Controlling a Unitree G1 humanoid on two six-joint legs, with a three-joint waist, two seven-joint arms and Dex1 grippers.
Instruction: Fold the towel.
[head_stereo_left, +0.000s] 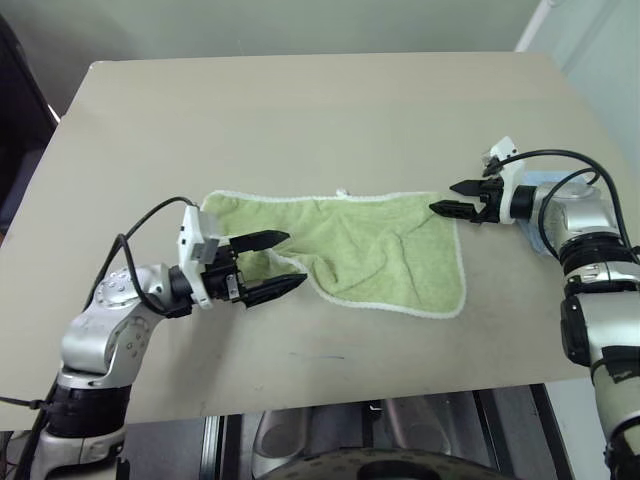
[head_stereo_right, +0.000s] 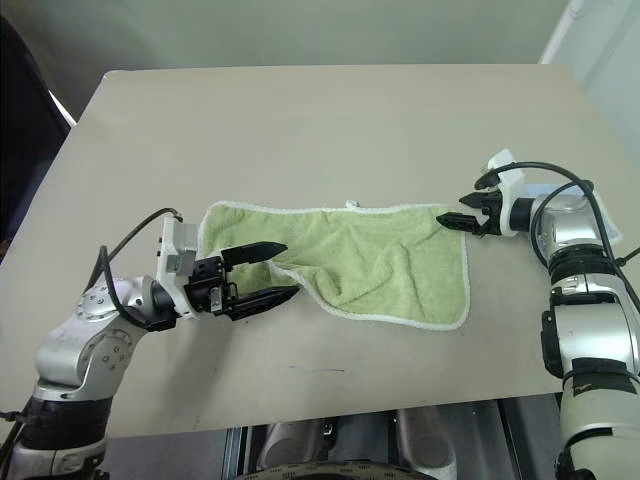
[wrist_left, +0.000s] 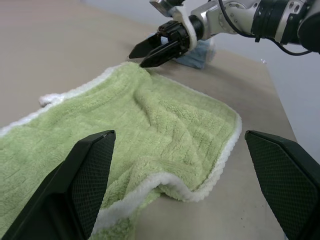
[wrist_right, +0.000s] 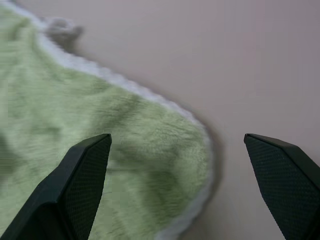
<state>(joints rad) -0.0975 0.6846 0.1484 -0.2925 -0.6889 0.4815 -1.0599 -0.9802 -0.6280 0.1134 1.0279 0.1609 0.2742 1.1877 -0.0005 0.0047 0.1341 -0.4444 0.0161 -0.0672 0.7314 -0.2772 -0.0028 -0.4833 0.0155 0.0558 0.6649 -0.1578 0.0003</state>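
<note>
1. The light green towel (head_stereo_left: 375, 250) is lying mostly flat in the middle of the beige counter (head_stereo_left: 300, 110), a bit rumpled, white stitched edging all round.
2. Its near-left part is folded or bunched up on itself, and the near-right corner hangs down toward the near edge of the counter like a rounded flap.
3. There's a tiny white loop (head_stereo_left: 341, 192) sticking out of the towel's far edge, roughly mid-way along.
4. Left hand (head_stereo_left: 272, 265) sits at the towel's left end, fingers spread wide, pointing right across the cloth. One finger is over the rumpled left part, the other just off the near edge. Not gripping anything.
5. Right hand (head_stereo_left: 458, 198) is at the towel's far-right corner, fingers also spread apart, tips right at the white edging. From the right wrist view the corner lies between the two fingers, but nothing's pinched.
6. Behind the right hand there's a bit of a light blue towel (wrist_left: 196, 54) on the counter by the right edge, mostly hidden by the arm.
</note>
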